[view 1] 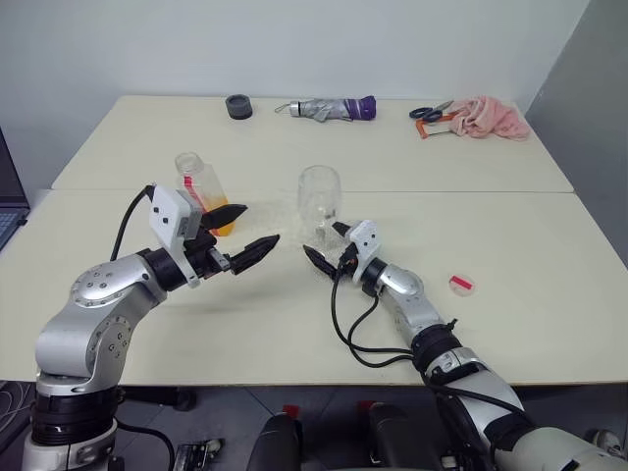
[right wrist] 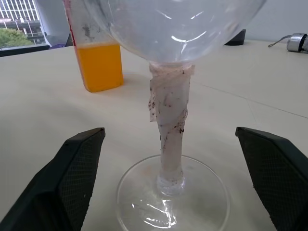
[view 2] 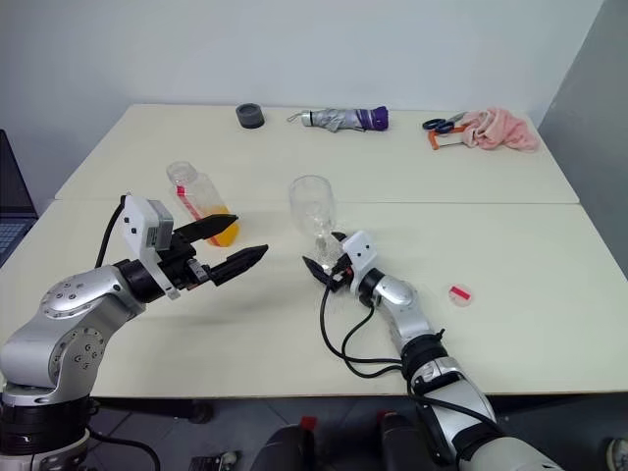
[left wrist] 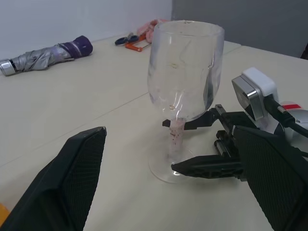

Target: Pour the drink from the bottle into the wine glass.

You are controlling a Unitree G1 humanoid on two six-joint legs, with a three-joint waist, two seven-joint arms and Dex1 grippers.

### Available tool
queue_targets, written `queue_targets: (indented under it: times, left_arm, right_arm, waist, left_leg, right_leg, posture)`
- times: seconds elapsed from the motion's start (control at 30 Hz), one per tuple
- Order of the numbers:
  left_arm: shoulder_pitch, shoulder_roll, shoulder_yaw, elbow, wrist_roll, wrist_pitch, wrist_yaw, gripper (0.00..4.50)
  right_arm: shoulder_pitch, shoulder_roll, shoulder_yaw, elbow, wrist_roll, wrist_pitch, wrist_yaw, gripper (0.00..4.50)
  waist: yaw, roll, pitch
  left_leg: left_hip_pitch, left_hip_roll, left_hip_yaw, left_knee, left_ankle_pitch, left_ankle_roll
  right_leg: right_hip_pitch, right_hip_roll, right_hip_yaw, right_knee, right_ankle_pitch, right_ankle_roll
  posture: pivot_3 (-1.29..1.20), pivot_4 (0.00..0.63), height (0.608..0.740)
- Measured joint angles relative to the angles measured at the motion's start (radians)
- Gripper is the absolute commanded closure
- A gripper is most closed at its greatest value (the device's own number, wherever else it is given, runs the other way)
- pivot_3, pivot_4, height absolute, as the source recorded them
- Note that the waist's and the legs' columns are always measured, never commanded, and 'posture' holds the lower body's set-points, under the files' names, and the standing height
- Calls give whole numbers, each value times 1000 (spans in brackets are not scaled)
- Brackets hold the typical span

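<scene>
Right wrist view shows our right gripper (right wrist: 168, 183) spread wide around the wine glass (right wrist: 168, 144) stem, untouching, our left gripper (view 1: 243, 231) gaping empty beside the upright bottle (view 1: 204, 191) on the table (view 1: 530, 285).

2 cream tables (view 1: 510, 324) sitting pushed together, seam (view 1: 471, 192) running across the middle. Plain white wall (view 1: 294, 44) standing behind; grey panel (view 1: 589, 108) showing on the right. Grey floor (view 1: 226, 407) showing under the near edge. Laptop (view 1: 8, 201) poking in at far left. Clutter lying along the far edge: black tape roll (view 1: 238, 106), folded grey/purple umbrella (view 1: 329, 109), scissors (view 1: 432, 114), pink cloth (view 1: 486, 116). Window w/ buildings (right wrist: 21, 21) showing in the right wrist view. Light falling even, soft shadows.
</scene>
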Motion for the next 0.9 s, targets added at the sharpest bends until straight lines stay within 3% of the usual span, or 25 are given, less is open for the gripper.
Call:
queue_targets:
  times: [0.27,0.57,0.7,0.9]
  left_arm:
    - [22,-8,3,-1,0,-12,18,0]
    - [146,-73,17,-5,36,-73,104,0]
    - [256,-137,7,30,126,-149,163,0]
    - [230,-256,6,200,329,-320,400,0]
  right_arm:
    - [116,-91,-13,-178,17,102,68,23]
    - [350,-255,12,-630,60,326,160,23]
    - [476,-376,48,-898,117,500,235,23]
    - [510,-479,52,-1134,171,621,284,23]
  waist:
    - [1,0,0]
    - [3,0,0]
    - [6,0,0]
    - [15,-2,-1]
  left_leg:
    - [0,0,0,0,0,0]
    - [0,0,0,0,0,0]
    - [0,0,0,0,0,0]
    - [1,-2,-1,1,0,0]
  right_leg:
    - [0,0,0,0,0,0]
    - [0,0,1,0,0,0]
    - [0,-1,1,-1,0,0]
    - [2,1,0,-1,-1,3]
  posture:
    - [0,150,740]
    - [0,150,740]
    - [0,150,740]
    - [0,150,740]
